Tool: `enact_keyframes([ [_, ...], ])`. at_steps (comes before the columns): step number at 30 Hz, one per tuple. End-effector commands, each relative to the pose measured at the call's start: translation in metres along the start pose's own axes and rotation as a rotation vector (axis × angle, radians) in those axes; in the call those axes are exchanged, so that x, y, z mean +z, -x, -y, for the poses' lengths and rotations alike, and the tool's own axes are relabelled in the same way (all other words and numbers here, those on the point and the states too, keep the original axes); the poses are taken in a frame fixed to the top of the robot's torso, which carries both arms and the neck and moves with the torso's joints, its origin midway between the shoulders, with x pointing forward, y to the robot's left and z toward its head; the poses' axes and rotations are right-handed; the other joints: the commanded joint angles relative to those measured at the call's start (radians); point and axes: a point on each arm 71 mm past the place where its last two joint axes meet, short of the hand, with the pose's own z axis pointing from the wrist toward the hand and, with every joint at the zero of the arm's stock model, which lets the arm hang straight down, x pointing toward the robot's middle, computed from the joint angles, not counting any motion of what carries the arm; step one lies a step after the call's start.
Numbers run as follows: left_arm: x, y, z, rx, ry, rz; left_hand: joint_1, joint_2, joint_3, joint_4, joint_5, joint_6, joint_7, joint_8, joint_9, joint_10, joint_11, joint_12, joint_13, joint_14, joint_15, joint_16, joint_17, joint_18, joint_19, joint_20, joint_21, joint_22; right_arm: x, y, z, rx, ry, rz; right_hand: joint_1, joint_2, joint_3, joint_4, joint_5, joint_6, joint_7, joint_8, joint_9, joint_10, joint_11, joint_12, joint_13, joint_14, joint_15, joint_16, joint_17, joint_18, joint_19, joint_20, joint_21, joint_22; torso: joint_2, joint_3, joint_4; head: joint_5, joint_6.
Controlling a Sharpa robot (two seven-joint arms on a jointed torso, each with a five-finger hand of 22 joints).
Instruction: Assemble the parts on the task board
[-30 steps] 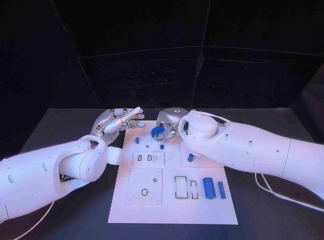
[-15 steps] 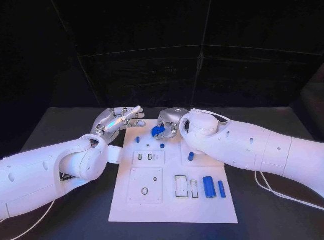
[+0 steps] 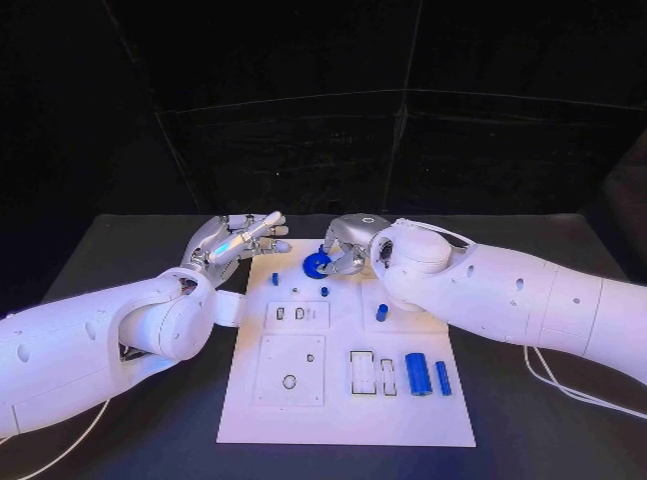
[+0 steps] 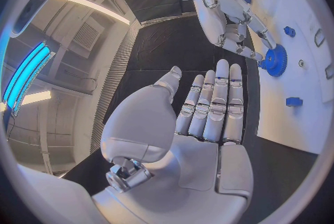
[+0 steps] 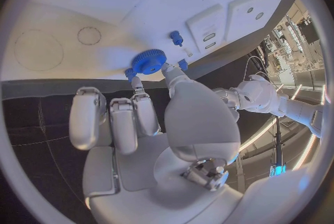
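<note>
A blue gear (image 3: pixel 317 265) lies on the far end of the white task board, with the thumb and a finger of my right hand (image 3: pixel 346 243) letting go of it. In the right wrist view the gear (image 5: pixel 147 61) sits at the fingertips of that hand (image 5: pixel 142 123), resting on the board (image 5: pixel 104 6). My left hand (image 3: pixel 238 241) hovers beside the board's far left corner, fingers straight and apart, holding nothing. The left wrist view shows its flat palm (image 4: pixel 209 123), with the right hand (image 4: pixel 233 15) and the gear (image 4: pixel 275 61) beyond it.
Small blue pegs (image 3: pixel 274 279) (image 3: pixel 323 291) (image 3: pixel 382 312) stand on the board's far half. Two blue cylinders (image 3: pixel 417 374) (image 3: pixel 441 378) lie near its right edge beside empty slots (image 3: pixel 362 372). A white cable (image 3: pixel 561 385) trails on the black table at the right.
My right hand has stayed at about the same height, and its arm has shifted a little to the right. The left hand has stayed in place.
</note>
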Motion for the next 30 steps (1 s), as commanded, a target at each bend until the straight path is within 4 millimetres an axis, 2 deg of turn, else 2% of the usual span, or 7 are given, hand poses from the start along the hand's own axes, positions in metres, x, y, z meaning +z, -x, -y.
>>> enact_keyframes([
  [1, 0.0, 0.0, 0.001, -0.001, -0.007, -0.007, 0.0, 0.001, -0.001, -0.005, 0.003, 0.005, -0.002, -0.006, -0.001, 0.005, 0.003, -0.004, -0.001, 0.001, 0.0, -0.004, 0.001, 0.006, 0.006, -0.001, -0.002, -0.001, -0.005, 0.012, 0.002, 0.072, 0.042, 0.145, 0.016, -0.001, 0.006, -0.007, 0.011, 0.012, 0.0, 0.003, -0.001, 0.001, 0.0, 0.004, 0.063, 0.077, 0.003, -0.003, 0.126, -0.01, 0.004, 0.001, 0.006, 0.0, 0.0, 0.0002, -0.0023, -0.001, 0.001],
  [6, 0.0, 0.001, 0.001, 0.0, -0.007, -0.006, 0.0, 0.001, -0.001, -0.005, 0.003, 0.005, -0.002, -0.006, -0.001, 0.005, 0.003, -0.004, -0.001, 0.001, 0.0, -0.004, 0.001, 0.006, 0.006, -0.001, -0.002, -0.001, -0.021, 0.018, 0.018, 0.169, 0.091, 0.199, 0.055, 0.003, 0.021, -0.029, 0.01, 0.014, -0.001, 0.001, -0.002, -0.001, -0.001, 0.0, 0.06, 0.075, 0.002, -0.006, 0.118, -0.01, 0.001, 0.001, 0.003, -0.004, -0.001, 0.0006, -0.0022, -0.005, 0.004],
  [11, -0.001, 0.003, 0.002, 0.001, -0.007, -0.003, 0.002, 0.001, 0.0, -0.007, 0.003, 0.005, -0.001, -0.007, -0.001, 0.005, 0.003, -0.005, -0.001, 0.001, 0.0, -0.005, 0.002, 0.006, 0.006, -0.001, -0.002, -0.002, -0.044, 0.019, 0.056, 0.329, 0.094, 0.158, 0.112, -0.004, 0.031, -0.073, -0.067, 0.022, -0.001, 0.001, -0.002, -0.008, -0.002, -0.008, 0.052, 0.072, 0.001, -0.011, 0.107, -0.007, -0.007, 0.0, -0.003, -0.016, -0.003, 0.002, -0.0099, -0.011, 0.011],
  [20, 0.0, 0.001, 0.001, -0.002, -0.008, -0.008, 0.004, 0.001, 0.001, -0.008, 0.003, 0.006, -0.003, -0.007, -0.001, 0.007, 0.002, -0.005, -0.001, 0.001, 0.0, -0.006, 0.004, 0.006, 0.006, -0.001, -0.003, -0.002, -0.085, 0.022, 0.134, 0.458, 0.024, 0.126, 0.188, -0.022, 0.037, -0.146, -0.103, 0.051, -0.007, 0.011, 0.0, -0.014, -0.007, -0.017, 0.044, 0.072, -0.003, -0.012, 0.108, -0.005, -0.013, -0.003, -0.01, -0.027, -0.002, 0.0131, -0.0278, -0.032, 0.027],
  [23, 0.001, 0.0, 0.001, -0.003, -0.008, -0.011, 0.004, 0.001, 0.001, -0.008, 0.003, 0.006, -0.003, -0.007, -0.001, 0.007, 0.002, -0.005, -0.001, 0.001, 0.0, -0.006, 0.004, 0.006, 0.006, -0.001, -0.003, -0.002, -0.092, 0.02, 0.152, 0.46, -0.005, 0.128, 0.19, -0.025, 0.034, -0.151, -0.104, 0.049, -0.007, 0.009, -0.001, -0.015, -0.007, -0.017, 0.044, 0.073, -0.004, -0.012, 0.11, -0.005, -0.013, -0.004, -0.01, -0.027, -0.002, 0.0146, -0.0262, -0.039, 0.029],
  [27, 0.002, -0.001, 0.0, -0.003, -0.008, -0.013, 0.004, 0.001, 0.001, -0.008, 0.003, 0.006, -0.003, -0.007, -0.001, 0.007, 0.002, -0.005, -0.001, 0.001, 0.0, -0.006, 0.004, 0.006, 0.006, -0.001, -0.003, -0.002, -0.101, 0.006, 0.167, 0.462, -0.037, 0.11, 0.191, -0.029, 0.029, -0.156, -0.105, 0.038, -0.005, 0.002, -0.004, -0.018, -0.006, -0.021, 0.039, 0.073, -0.003, -0.012, 0.111, -0.005, -0.014, -0.004, -0.01, -0.027, -0.002, 0.0103, -0.0254, -0.045, 0.029],
  [30, 0.003, -0.002, 0.0, -0.004, -0.008, -0.013, 0.004, 0.001, 0.001, -0.008, 0.003, 0.006, -0.003, -0.007, -0.001, 0.007, 0.002, -0.005, -0.001, 0.001, 0.0, -0.006, 0.004, 0.006, 0.006, -0.001, -0.003, -0.002, -0.104, -0.001, 0.173, 0.464, -0.051, 0.096, 0.191, -0.03, 0.025, -0.159, -0.105, 0.029, -0.003, -0.004, -0.005, -0.02, -0.004, -0.024, 0.037, 0.073, -0.002, -0.011, 0.112, -0.005, -0.014, -0.003, -0.01, -0.027, -0.002, 0.0119, -0.0245, -0.047, 0.026],
])
